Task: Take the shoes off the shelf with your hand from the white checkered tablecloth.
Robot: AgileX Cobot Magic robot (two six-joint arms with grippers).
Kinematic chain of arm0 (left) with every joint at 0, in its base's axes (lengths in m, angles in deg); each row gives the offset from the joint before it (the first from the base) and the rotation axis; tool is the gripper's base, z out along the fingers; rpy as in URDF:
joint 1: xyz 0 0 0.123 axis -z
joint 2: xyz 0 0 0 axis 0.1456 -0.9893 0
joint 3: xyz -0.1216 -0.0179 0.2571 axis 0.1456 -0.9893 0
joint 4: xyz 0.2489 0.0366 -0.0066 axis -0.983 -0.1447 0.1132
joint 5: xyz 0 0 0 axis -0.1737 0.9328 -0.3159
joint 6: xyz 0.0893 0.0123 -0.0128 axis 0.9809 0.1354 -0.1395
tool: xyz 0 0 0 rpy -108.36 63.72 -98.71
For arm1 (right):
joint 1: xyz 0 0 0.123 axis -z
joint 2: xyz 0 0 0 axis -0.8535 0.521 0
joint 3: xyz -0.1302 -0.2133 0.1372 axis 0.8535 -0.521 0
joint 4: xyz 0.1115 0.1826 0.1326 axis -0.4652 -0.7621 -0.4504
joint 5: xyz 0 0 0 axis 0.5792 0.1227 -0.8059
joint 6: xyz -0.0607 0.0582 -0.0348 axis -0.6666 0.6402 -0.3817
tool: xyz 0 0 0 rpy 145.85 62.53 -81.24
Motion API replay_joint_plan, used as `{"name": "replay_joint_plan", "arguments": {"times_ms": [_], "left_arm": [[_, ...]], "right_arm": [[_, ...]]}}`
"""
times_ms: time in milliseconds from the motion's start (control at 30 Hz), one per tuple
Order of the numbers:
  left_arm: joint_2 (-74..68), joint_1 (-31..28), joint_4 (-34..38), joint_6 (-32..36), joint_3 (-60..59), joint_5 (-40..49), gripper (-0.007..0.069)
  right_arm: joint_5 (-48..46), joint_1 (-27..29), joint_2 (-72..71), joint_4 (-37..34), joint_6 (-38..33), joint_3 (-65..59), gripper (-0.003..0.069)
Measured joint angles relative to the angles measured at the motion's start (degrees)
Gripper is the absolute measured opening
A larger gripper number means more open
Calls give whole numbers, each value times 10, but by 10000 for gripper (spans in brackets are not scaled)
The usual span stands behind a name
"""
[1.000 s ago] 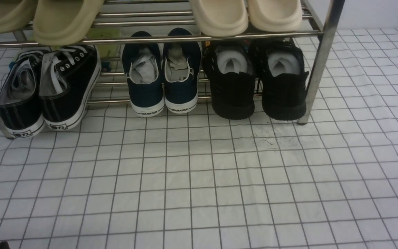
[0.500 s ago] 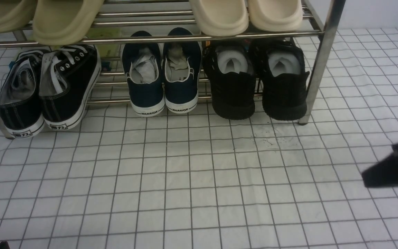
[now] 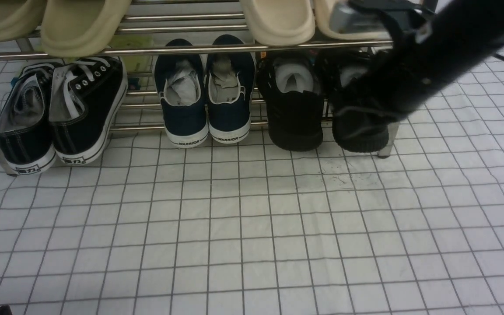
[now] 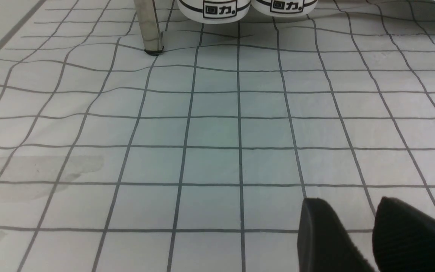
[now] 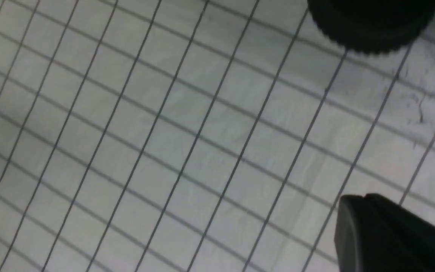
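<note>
Overall, the white checkered tablecloth (image 3: 243, 227) spreads widest, slightly wrinkled under its dark grid. Toward twelve o'clock in the front view stands the silver metal rack (image 3: 182, 51), with horizontal rods. The black right arm (image 3: 453, 48) reaches in from two o'clock, blurred, covering part of the rack's post and one black knit sneaker. On the upper tier sit olive clogs (image 3: 77, 26) at ten o'clock and cream clogs (image 3: 280, 22) at one. Below, the black canvas sneakers (image 3: 81, 118) rest between nine and ten o'clock, the navy WARRIOR pair (image 3: 186, 116) at eleven, and the task's black knit sneakers (image 3: 295, 118) between one and two, heels toward the camera, pale stuffing inside. The right claw (image 5: 366, 200) is narrow, its fingertips together; whether it touches the sneaker, I cannot tell. At eight o'clock, only the tips of the left claw (image 4: 353, 206) show, parted by a small gap with nothing between them but cloth behind.
</note>
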Motion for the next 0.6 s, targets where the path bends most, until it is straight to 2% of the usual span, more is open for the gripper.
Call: {"name": "replay_joint_plan", "arguments": {"times_ms": [100, 267, 333, 367, 500, 533, 600], "left_arm": [[0, 0, 0, 0, 0, 0, 240], [0, 0, 0, 0, 0, 0, 240], [0, 0, 0, 0, 0, 0, 240], [0, 0, 0, 0, 0, 0, 240], [0, 0, 0, 0, 0, 0, 240], [0, 0, 0, 0, 0, 0, 240], [0, 0, 0, 0, 0, 0, 240]], "right_arm": [[0, -21, 76, 22, -5, 107, 35], [1, -25, 133, 31, -8, 190, 67], [4, -25, 163, 51, -8, 221, 125], [4, -25, 163, 53, -8, 221, 125], [31, -25, 197, 88, -8, 228, 286], [34, -25, 198, 88, -8, 228, 293], [56, -25, 209, 102, -8, 228, 403]]}}
